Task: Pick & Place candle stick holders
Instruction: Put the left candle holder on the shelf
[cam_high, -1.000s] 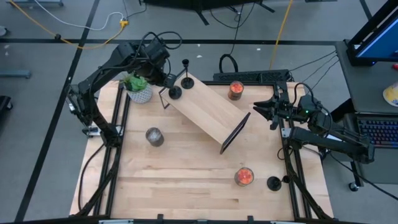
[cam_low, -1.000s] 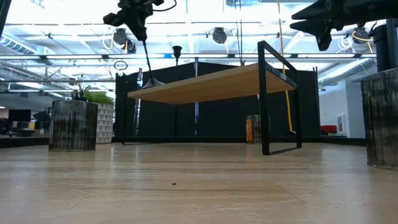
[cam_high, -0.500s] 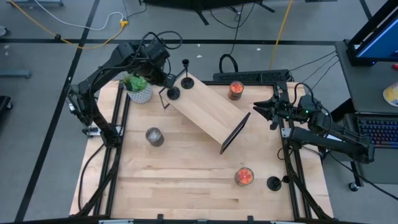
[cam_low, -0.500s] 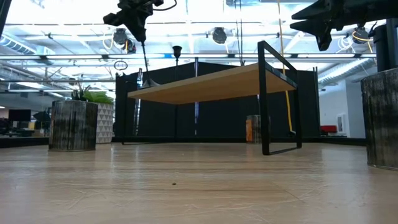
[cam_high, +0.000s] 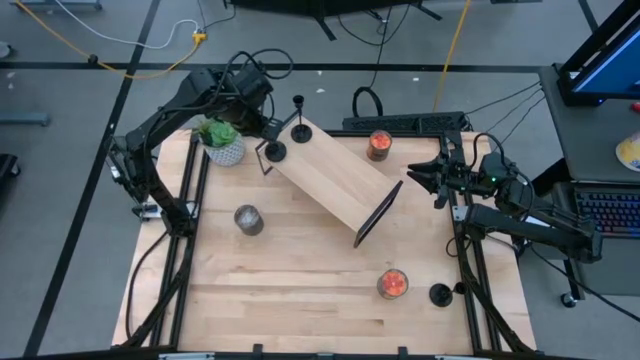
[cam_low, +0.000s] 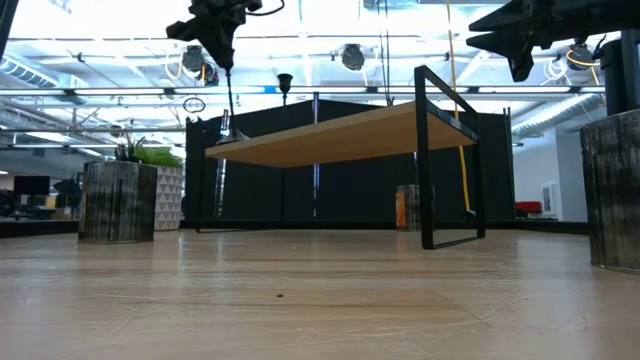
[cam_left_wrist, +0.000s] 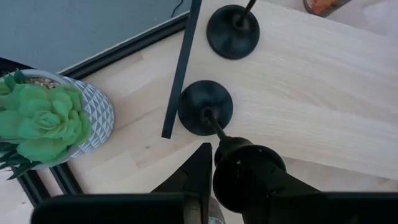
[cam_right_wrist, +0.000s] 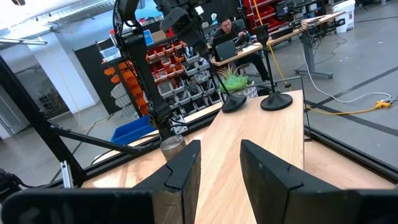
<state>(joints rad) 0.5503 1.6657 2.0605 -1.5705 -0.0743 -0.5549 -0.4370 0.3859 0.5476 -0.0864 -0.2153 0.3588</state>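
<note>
3 black candle stick holders show: 2 on the small wooden shelf (cam_high: 335, 180) at its far-left end, 1 (cam_high: 440, 294) near the desk's (cam_high: 300, 290) right edge. The left pincer (cam_left_wrist: 211, 163) pinches the top cup of the nearer one (cam_left_wrist: 205, 107); the other (cam_left_wrist: 232, 31) stands beside it. The right pincer (cam_right_wrist: 219, 163) hovers spread. 2 orange jar candles, 1 grey.
</note>
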